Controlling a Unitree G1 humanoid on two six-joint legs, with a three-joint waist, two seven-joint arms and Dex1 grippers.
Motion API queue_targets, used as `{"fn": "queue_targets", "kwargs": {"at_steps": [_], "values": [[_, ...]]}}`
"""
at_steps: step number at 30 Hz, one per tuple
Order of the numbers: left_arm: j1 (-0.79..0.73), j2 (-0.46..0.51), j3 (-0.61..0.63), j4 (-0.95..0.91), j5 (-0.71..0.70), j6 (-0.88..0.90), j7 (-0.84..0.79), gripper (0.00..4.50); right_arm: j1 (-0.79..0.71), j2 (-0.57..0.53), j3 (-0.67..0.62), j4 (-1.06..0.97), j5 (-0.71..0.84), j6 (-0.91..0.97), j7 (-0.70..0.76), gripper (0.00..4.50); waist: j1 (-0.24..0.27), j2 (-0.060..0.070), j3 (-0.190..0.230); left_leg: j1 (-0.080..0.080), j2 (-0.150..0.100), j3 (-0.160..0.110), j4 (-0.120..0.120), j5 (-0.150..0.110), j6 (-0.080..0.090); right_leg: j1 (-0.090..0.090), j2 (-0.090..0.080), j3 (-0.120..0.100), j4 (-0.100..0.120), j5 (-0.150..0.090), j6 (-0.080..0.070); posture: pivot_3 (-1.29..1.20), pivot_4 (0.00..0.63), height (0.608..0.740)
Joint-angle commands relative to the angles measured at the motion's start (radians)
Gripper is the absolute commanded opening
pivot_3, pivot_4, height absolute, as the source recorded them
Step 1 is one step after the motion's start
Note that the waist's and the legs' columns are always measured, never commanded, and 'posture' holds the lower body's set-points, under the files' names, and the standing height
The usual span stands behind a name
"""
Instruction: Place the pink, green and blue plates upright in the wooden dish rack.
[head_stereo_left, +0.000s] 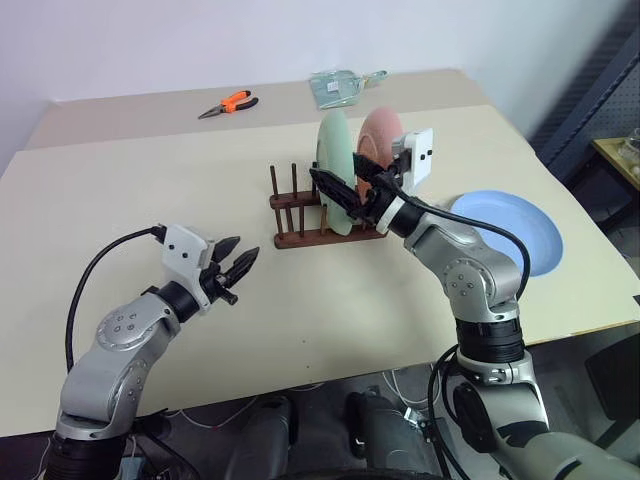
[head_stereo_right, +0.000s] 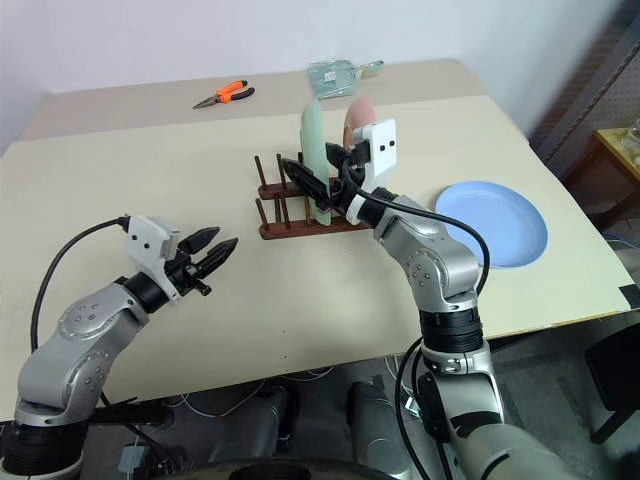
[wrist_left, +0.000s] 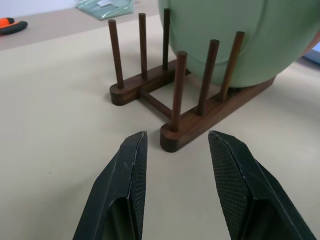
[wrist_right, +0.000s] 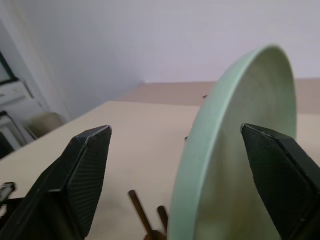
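The wooden dish rack (head_stereo_left: 295, 215) stands mid-table. A green plate (head_stereo_left: 335, 150) is upright between its pegs, and a pink plate (head_stereo_left: 380, 135) stands upright just to the right of it. My right gripper (head_stereo_left: 337, 168) is open, one finger on each side of the green plate's near rim without touching it; the right wrist view shows the rim (wrist_right: 240, 150) between the spread fingers (wrist_right: 85, 170). The blue plate (head_stereo_left: 520, 225) lies flat on the table to the right of the rack. My left gripper (head_stereo_left: 245, 248) hovers open and empty to the rack's left, pointing at the rack's free pegs (wrist_left: 150, 85).
Orange-handled pliers (head_stereo_left: 230, 103) and a clear teal dustpan (head_stereo_left: 338, 85) lie at the table's far side. The table's right edge runs just past the blue plate, with a dark frame and small side table (head_stereo_left: 620, 160) beyond it.
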Motion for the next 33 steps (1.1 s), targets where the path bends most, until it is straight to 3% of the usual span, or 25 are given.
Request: {"fn": "queue_targets", "kwargs": {"at_steps": [1,10,16,20,25,32,33], "values": [[-0.015,0.001,-0.004,-0.039,0.000,-0.005,-0.008,1.97,-0.032,-0.056,0.030,-0.057,-0.065,-0.075,0.045,3.92,0.000,0.000,0.000,0.000,0.000,0.000,0.000,0.000,0.000,0.000,0.000,0.000,0.000,0.000,0.000,0.00,0.150,0.740],[-0.039,-0.005,-0.021,-0.003,0.007,-0.016,-0.025,1.97,-0.008,-0.259,0.059,-0.140,-0.205,-0.209,0.167,3.92,0.001,0.000,0.000,-0.001,0.000,0.000,0.001,0.000,0.000,0.000,0.000,-0.001,-0.001,0.000,0.000,0.00,0.150,0.740],[-0.086,-0.019,-0.073,0.052,0.024,-0.034,-0.064,1.97,0.063,-0.420,-0.132,-0.160,-0.205,-0.212,0.162,3.92,0.017,0.000,0.000,-0.004,0.000,-0.001,0.003,0.000,0.001,0.000,0.000,-0.002,-0.003,0.000,0.000,0.00,0.150,0.740],[-0.128,-0.031,-0.125,0.103,0.050,-0.054,-0.102,1.97,0.257,-0.529,-0.230,-0.148,-0.225,-0.223,0.205,3.92,0.029,0.001,0.000,-0.005,0.000,-0.001,0.004,-0.001,0.002,0.001,-0.001,-0.002,-0.006,-0.001,-0.001,0.00,0.150,0.740],[-0.156,-0.041,-0.157,0.139,0.074,-0.077,-0.133,1.97,0.448,-0.568,-0.188,-0.090,-0.351,-0.250,0.168,3.92,0.017,0.003,0.000,-0.006,0.000,0.001,0.004,-0.001,0.003,0.000,-0.001,0.000,-0.006,-0.001,-0.001,0.00,0.150,0.740],[-0.142,-0.050,-0.167,0.124,0.088,-0.082,-0.137,1.97,0.438,-0.538,-0.103,0.189,-0.525,-0.287,0.038,3.92,0.023,0.005,0.000,-0.004,0.000,0.003,0.005,-0.001,0.003,0.001,0.000,0.000,-0.005,-0.001,-0.001,0.00,0.150,0.740],[-0.138,-0.050,-0.166,0.120,0.090,-0.083,-0.134,1.97,0.423,-0.536,-0.095,0.220,-0.537,-0.291,0.030,3.69,0.021,0.006,-0.001,-0.004,0.000,0.003,0.004,-0.001,0.003,0.001,0.000,0.000,-0.005,-0.001,-0.001,0.00,0.150,0.740]]}}
